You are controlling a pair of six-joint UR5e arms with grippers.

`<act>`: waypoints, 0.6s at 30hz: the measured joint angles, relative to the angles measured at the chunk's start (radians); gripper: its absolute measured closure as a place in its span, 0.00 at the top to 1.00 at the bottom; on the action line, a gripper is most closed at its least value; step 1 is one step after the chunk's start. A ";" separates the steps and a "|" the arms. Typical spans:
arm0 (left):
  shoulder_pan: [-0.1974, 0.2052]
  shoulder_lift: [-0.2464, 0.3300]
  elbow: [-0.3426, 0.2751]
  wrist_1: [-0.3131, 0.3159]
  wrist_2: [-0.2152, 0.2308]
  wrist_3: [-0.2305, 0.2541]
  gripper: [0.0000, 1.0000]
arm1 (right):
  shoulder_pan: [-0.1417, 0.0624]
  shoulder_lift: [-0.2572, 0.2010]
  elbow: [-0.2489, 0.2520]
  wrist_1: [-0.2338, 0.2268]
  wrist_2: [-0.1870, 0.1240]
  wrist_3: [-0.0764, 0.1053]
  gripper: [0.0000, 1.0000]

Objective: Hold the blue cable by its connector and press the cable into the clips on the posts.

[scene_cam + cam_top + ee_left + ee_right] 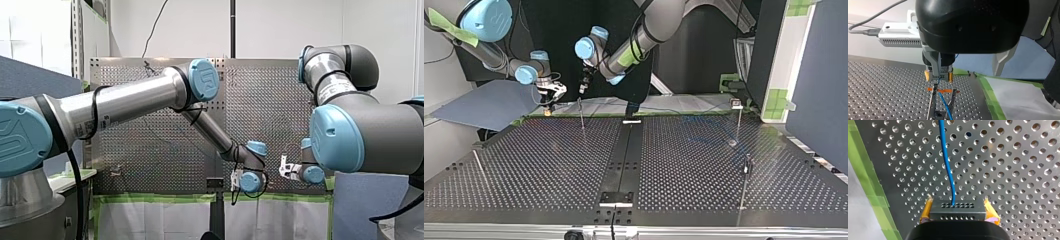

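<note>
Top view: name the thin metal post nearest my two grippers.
The upright thin metal post just below my left gripper in this view; every other post stands far from both arms.

Robotics lab — perforated table (pixel 549 165), green tape (pixel 990 97) edging

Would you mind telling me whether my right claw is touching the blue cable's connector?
Touching. The right wrist view shows my right claw clamping the connector, its yellow pads flush against both ends with no gap.
</note>
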 joint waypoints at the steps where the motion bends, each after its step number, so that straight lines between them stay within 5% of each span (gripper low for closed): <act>1: 0.000 0.000 0.000 -0.001 -0.001 0.000 0.99 | 0.000 0.000 0.000 0.000 -0.001 0.000 0.00; 18: -0.015 0.051 -0.051 -0.067 -0.039 -0.018 0.99 | -0.003 0.003 0.000 -0.001 -0.007 0.006 0.00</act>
